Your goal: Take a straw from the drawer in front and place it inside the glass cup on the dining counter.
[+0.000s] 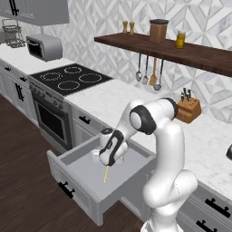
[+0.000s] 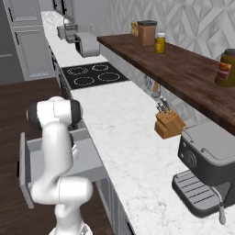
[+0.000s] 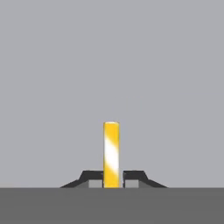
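The grey drawer (image 1: 81, 179) stands pulled open below the marble worktop, and its grey floor (image 3: 109, 65) fills the background of the hand view. My gripper (image 1: 108, 164) hangs inside it, pointing down, shut on the pale-yellow straw (image 1: 106, 174). The straw (image 3: 111, 154) stands upright between my dark fingertips (image 3: 92, 177), its lower end close to the drawer floor; I cannot tell whether it touches. In the right base view the open drawer (image 2: 32, 158) lies behind my white arm. The glass cup and the dining counter are out of view.
A black cooktop and oven (image 1: 68, 79) sit left of the drawer, with a toaster (image 1: 44, 46) beyond. A knife block (image 1: 188, 110) stands on the worktop under a wooden shelf (image 1: 181, 52). A coffee machine (image 2: 209, 170) is at the right. Dark wood floor lies before the cabinets.
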### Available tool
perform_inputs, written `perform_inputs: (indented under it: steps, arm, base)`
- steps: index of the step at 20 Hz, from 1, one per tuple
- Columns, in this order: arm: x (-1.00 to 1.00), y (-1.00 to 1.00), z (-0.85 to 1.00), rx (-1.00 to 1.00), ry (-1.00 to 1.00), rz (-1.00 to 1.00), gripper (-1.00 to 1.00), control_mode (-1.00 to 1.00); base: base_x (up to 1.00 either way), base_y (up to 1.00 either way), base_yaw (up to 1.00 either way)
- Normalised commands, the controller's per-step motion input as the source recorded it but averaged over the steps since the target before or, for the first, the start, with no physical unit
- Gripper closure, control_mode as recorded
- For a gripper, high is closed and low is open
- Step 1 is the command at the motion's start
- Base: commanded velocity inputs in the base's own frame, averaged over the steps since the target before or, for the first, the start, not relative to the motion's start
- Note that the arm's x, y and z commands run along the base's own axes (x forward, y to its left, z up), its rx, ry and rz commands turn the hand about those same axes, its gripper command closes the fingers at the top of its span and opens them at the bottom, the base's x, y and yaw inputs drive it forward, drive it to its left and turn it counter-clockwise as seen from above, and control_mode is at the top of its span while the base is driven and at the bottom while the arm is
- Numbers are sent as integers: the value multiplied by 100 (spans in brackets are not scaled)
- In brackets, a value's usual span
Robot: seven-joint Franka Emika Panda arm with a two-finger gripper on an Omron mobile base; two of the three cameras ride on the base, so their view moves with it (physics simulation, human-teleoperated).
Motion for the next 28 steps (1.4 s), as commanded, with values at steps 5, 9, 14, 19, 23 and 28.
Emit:
perform_inputs:
  steps: [5,9,14,19,23,28]
  arm:
    - [0,0,100,6,-16,0,100,-100]
    - [0,0,100,4,-2,0,100,-100]
    - [0,0,100,0,0,0,100,-100]
    - [-2,-12,100,0,3,2,100,-100]
    - [-20,-41,100,-8,-3,9,100,-100]
    - [-22,-56,67,-8,-12,18,100,-100]
  base:
    - [0,0,0]
    - [0,0,0]
    - [0,0,0]
    - [0,0,0]
    - [0,0,0]
    - [0,0,0]
